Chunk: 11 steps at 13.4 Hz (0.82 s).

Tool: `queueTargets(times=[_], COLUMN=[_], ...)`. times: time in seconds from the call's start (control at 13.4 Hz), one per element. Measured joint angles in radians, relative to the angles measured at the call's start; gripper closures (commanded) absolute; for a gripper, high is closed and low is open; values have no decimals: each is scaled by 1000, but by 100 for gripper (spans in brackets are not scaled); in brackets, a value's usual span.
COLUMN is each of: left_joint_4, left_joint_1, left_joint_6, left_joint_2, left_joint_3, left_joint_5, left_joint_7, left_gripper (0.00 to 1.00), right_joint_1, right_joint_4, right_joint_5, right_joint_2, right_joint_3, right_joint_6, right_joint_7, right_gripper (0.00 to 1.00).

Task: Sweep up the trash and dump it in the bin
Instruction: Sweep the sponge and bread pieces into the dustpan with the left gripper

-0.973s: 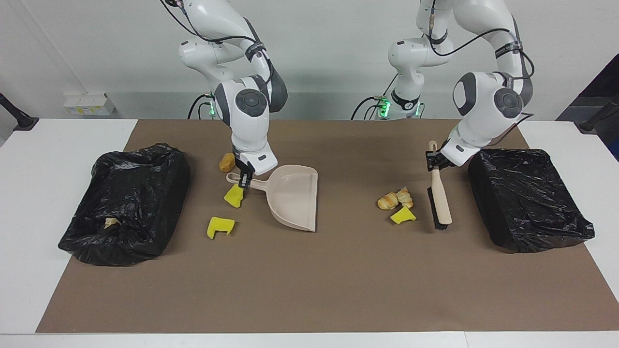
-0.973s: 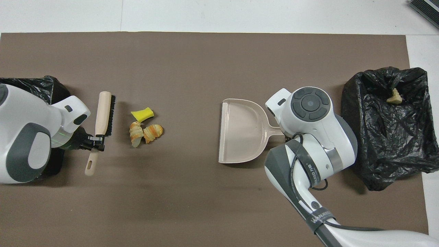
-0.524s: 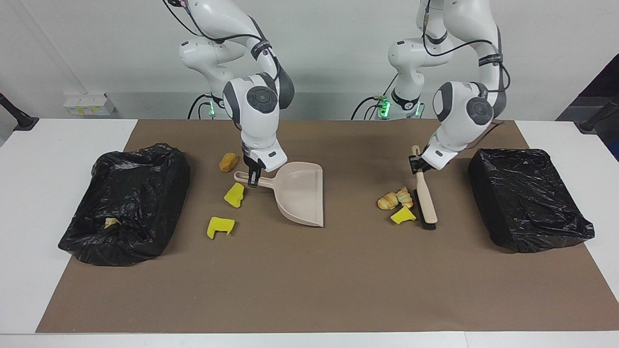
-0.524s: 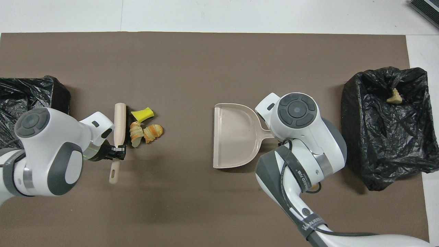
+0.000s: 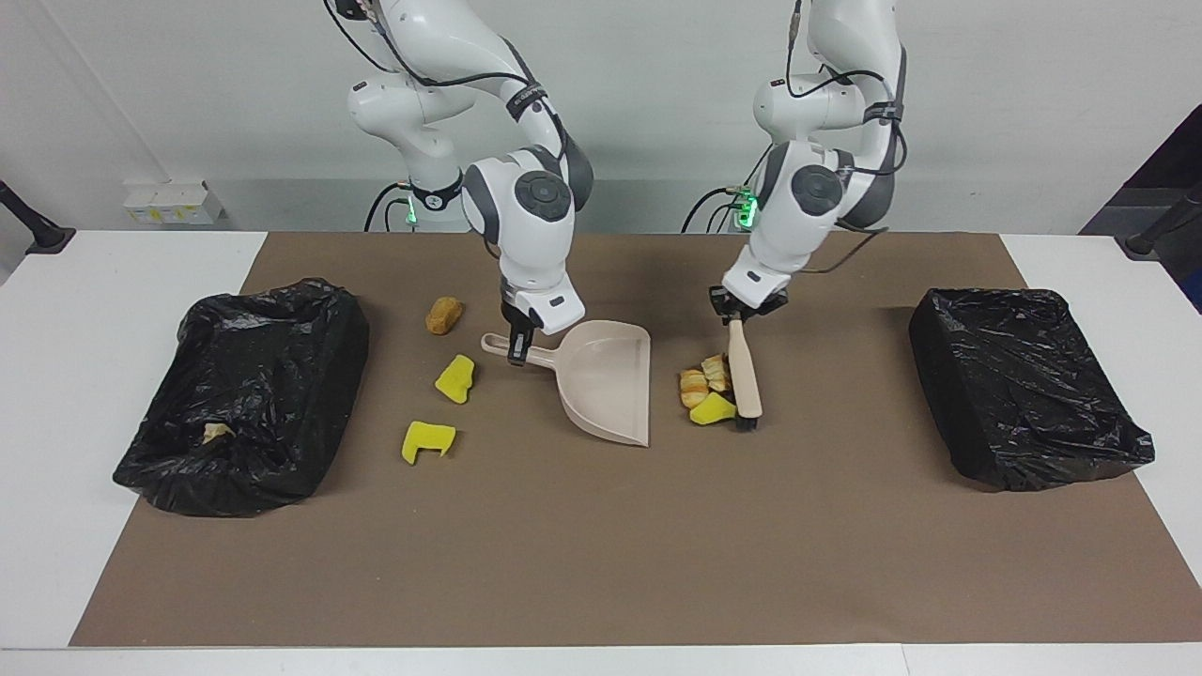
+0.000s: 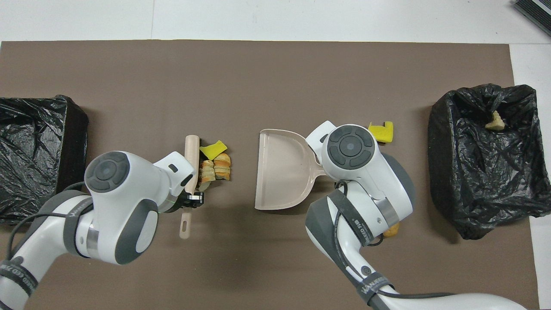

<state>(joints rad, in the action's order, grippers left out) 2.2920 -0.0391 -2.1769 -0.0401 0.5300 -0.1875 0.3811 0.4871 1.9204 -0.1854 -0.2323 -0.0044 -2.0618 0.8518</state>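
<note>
The left gripper (image 5: 735,317) clamps the beige long-handled brush (image 5: 745,374) against yellow sponge and croissant scraps (image 5: 705,392), herding them toward the beige plastic dustpan (image 5: 608,381) whose handle the right gripper (image 5: 515,352) pinches, mouth facing them.

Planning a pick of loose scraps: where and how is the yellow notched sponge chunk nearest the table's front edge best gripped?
Grip the yellow notched sponge chunk across its solid, uncut end, coming straight down. It lies flat on the brown mat with open space all round; the notched end leaves only thin prongs.
</note>
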Motion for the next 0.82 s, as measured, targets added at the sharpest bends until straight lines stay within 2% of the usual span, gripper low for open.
queueTargets(times=[0.15,0.52,0.67,0.82], left_joint_4=[1,10,-14,-50], left_joint_1=[7,24,29,26], left_joint_6=[-25,-122,-129,-129], left_joint_2=[-6,12,35,54], left_joint_3=[29,154,161,156], left_joint_5=[-12,-128,-198,-213], left_joint_7=[34,87,86,86], left_gripper=[100,100,100,100], right_joint_1=[9,11,11,4], right_joint_4=[-12,-22,-25,-35], right_joint_5=[0,0,0,0], right_joint_2=[-17,-32,-32,-32], right_joint_3=[0,0,-1,-3], right_joint_6=[-9,-22,-21,-15], right_joint_7=[-24,-32,-34,-34], right_gripper=[100,100,100,100])
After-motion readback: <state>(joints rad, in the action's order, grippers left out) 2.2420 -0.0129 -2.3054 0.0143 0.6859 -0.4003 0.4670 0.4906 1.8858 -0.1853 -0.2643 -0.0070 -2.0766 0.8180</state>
